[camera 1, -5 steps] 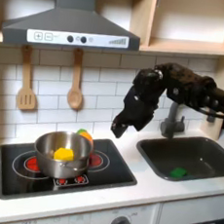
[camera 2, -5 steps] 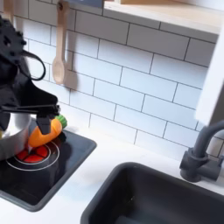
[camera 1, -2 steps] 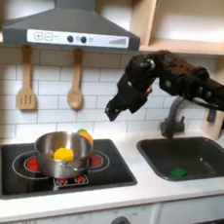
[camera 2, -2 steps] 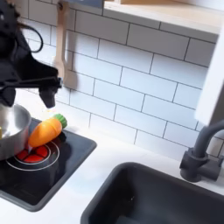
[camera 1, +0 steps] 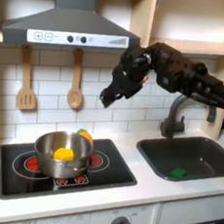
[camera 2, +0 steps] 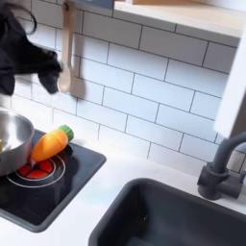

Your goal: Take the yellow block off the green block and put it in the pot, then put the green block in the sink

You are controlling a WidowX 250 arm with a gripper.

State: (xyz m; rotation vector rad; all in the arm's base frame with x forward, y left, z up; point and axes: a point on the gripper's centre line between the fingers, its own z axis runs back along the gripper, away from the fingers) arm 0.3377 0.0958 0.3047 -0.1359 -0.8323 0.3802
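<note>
A WidowX arm hangs in mid-air above a toy kitchen, its gripper (camera 1: 107, 97) raised well clear of the stove and pointing down toward the first exterior view's left, in front of the white tiled wall. Whether the jaws are parted or closed cannot be told at this size; nothing is seen between them. The yellow block (camera 1: 63, 154) lies inside the pot (camera 1: 43, 154), the round silver pot that stands on the black hob with red rings (camera 1: 20, 168). The green block (camera 1: 179, 173) rests on the floor of the sink (camera 1: 210, 144), the dark grey basin with its curved faucet (camera 1: 173, 113) let into the white surface (camera 1: 145, 191). Going by how things lie, both halves of the task look finished. An orange-and-green toy carrot (camera 2: 50, 142) leans beside the pot's rim in the second exterior view. Two wooden utensils (camera 1: 75, 89) hang on the wall below the grey hood (camera 1: 69, 23). Both blocks appear to be light, rigid toy cubes with smooth faces, likely a little slick; a pinch across two opposite flat sides, centred on the cube, would probably hold best. The green one sits low in the basin, so reaching it would call for a straight descent clear of the sink wall and faucet.
</note>
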